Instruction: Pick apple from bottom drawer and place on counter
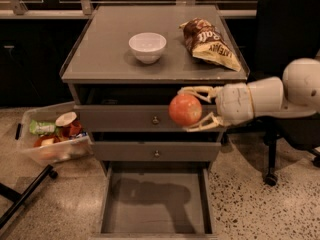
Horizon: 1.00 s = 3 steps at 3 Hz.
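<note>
My gripper [192,109] reaches in from the right and is shut on the reddish-pink apple [184,109], one finger [195,90] above it and one below. The apple hangs in the air in front of the upper drawer front, just below the counter's edge. The bottom drawer [155,204] is pulled open beneath it, its flat grey floor bare with a shadow on it. The grey counter [105,59] is above and behind the apple.
A white bowl [147,46] and a brown-and-yellow chip bag [209,43] sit on the counter. Two shut drawer fronts with round knobs [155,119] face me. A clear bin of snacks [52,139] stands on the floor at left. A dark office chair [287,134] is at right.
</note>
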### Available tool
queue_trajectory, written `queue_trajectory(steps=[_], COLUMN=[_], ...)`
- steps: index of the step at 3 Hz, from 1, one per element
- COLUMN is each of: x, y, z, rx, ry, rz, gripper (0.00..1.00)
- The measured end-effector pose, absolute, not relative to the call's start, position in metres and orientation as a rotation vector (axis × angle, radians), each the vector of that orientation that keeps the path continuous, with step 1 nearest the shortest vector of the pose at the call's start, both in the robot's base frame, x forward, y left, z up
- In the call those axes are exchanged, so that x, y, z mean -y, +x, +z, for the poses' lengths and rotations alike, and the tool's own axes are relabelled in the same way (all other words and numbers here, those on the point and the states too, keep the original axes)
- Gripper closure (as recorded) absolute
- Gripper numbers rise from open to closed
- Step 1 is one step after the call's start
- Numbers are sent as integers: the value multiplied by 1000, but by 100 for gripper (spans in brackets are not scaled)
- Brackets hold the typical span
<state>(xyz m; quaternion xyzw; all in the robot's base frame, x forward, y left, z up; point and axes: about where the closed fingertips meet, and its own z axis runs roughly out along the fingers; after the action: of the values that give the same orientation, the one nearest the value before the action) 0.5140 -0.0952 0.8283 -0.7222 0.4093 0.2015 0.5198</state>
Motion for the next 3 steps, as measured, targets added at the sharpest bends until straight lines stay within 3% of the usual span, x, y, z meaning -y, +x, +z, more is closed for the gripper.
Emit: queue_trajectory(steps=[2,3], x=[55,48], y=[595,598], z=[893,891], rx=[-1235,-1305], ry=[-1681,-1641], rz=[388,443], gripper=[100,100])
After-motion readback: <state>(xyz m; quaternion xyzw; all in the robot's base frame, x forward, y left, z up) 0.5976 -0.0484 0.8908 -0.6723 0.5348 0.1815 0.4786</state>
